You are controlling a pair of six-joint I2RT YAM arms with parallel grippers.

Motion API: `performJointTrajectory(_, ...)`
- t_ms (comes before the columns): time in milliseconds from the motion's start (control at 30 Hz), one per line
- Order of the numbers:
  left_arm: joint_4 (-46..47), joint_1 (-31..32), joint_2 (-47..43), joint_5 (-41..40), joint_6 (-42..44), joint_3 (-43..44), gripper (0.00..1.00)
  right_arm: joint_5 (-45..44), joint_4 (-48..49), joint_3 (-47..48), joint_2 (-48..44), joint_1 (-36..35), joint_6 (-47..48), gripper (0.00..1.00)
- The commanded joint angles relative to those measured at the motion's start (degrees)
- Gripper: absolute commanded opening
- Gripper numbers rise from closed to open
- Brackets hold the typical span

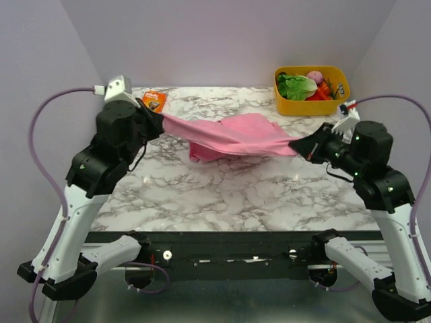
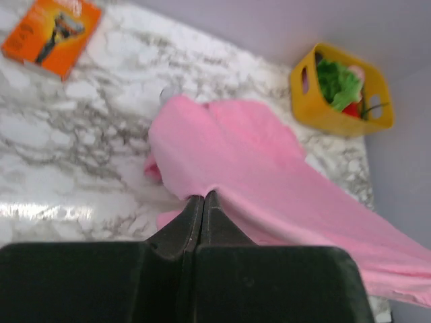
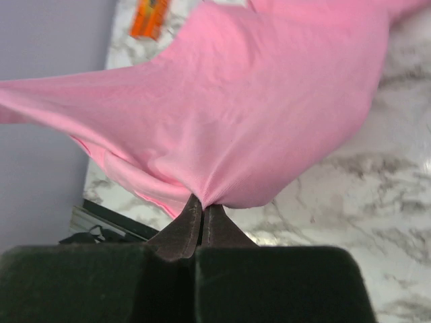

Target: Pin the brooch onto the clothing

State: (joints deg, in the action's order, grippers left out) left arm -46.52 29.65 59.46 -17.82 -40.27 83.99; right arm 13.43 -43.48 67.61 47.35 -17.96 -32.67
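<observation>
The pink T-shirt (image 1: 236, 134) hangs stretched between both grippers above the marble table (image 1: 222, 192). My left gripper (image 1: 160, 122) is shut on the shirt's left end; in the left wrist view its jaws (image 2: 203, 196) pinch the fabric edge (image 2: 256, 155). My right gripper (image 1: 294, 144) is shut on the right end; in the right wrist view its jaws (image 3: 203, 205) grip a bunched fold (image 3: 242, 101). The brooch is not clearly visible. A faint small round spot (image 2: 166, 94) at the shirt's far edge is too blurred to identify.
An orange rectangular package (image 1: 153, 101) lies at the back left of the table, behind the left gripper; it also shows in the left wrist view (image 2: 52, 33). A yellow bin (image 1: 311, 102) holding toy vegetables stands at the back right. Walls enclose the table on three sides.
</observation>
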Motion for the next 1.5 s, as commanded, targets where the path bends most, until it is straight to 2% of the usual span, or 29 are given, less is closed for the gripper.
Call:
performJointTrajectory(0, 0.6, -0.1, -2.1, -6.8, 6.6, 12.3, 0.00, 8.7, 0.2, 14.0, 2.6, -0.3, 5.0, 0.01)
performJointTrajectory(100, 0.6, -0.1, -2.1, -6.4, 8.9, 19.5, 0.00, 12.4, -0.9, 22.8, 4.7, -0.3, 7.4, 0.01)
performJointTrajectory(267, 1.6, -0.1, -2.7, -1.4, 9.9, 25.8, 0.00, 19.5, 1.5, 26.5, 3.7, -0.3, 8.5, 0.01)
performJointTrajectory(400, 5.1, -0.1, -4.1, -0.8, 10.8, 24.5, 0.00, 21.8, -0.5, 28.5, 5.8, -0.3, 8.7, 0.01)
performJointTrajectory(567, 6.3, -0.1, -2.5, -4.6, 11.4, 20.7, 0.00, 19.0, -0.9, 26.7, 8.9, -0.2, 9.9, 0.01)
performJointTrajectory(700, 7.9, -0.2, -0.1, -8.6, 11.2, 16.6, 0.00, 17.6, 2.3, 24.6, 13.0, -0.2, 9.6, 0.01)
performJointTrajectory(800, 9.8, -2.6, 3.5, -7.7, 11.1, 14.8, 0.00, 16.3, 5.9, 23.3, 17.8, -0.2, 9.2, 0.01)
performJointTrajectory(967, 15.9, -14.0, 12.0, 7.2, 7.0, 12.5, 0.00, 13.3, 9.0, 28.4, 31.5, -0.2, 10.2, 0.01)
performJointTrajectory(1067, 18.0, -19.4, 19.4, 14.6, 4.4, 15.4, 0.00, 12.4, 8.8, 38.2, 42.0, 0.0, 10.4, 0.01)
performJointTrajectory(1100, 18.3, -20.8, 21.4, 16.7, 3.4, 19.3, 0.00, 12.6, 7.4, 42.0, 44.6, 0.1, 10.3, 0.01)
performJointTrajectory(1167, 17.9, -23.8, 27.3, 20.3, 2.3, 24.8, 0.00, 14.4, 6.0, 55.6, 49.7, 0.5, 9.5, 0.01)
performJointTrajectory(1200, 17.4, -24.3, 29.3, 20.8, 2.1, 32.0, 0.00, 15.0, 4.7, 60.5, 53.8, 0.6, 9.1, 0.01)
performJointTrajectory(1233, 16.3, -24.8, 32.9, 20.9, 1.9, 36.0, 0.00, 15.2, 4.5, 70.2, 55.9, 0.6, 8.8, 0.01)
performJointTrajectory(1267, 16.0, -25.5, 34.7, 20.9, 1.7, 40.2, 0.00, 14.7, 4.5, 74.4, 57.5, 0.8, 8.2, 0.01)
performJointTrajectory(1300, 16.1, -25.9, 36.3, 20.8, 1.5, 48.3, 0.00, 13.6, 5.9, 77.3, 58.4, 1.1, 7.6, 0.01)
performJointTrajectory(1367, 16.1, -27.4, 42.8, 21.3, -0.8, 57.3, 0.00, 10.3, 10.6, 78.1, 58.3, 1.8, 6.4, 0.01)
performJointTrajectory(1400, 16.6, -28.5, 45.1, 23.7, -2.3, 65.4, 0.00, 9.0, 16.8, 76.1, 57.2, 2.0, 6.0, 0.01)
performJointTrajectory(1467, 19.5, -29.1, 49.3, 25.2, -6.1, 69.8, 0.00, 6.2, 22.0, 71.8, 54.0, 2.4, 6.2, 0.01)
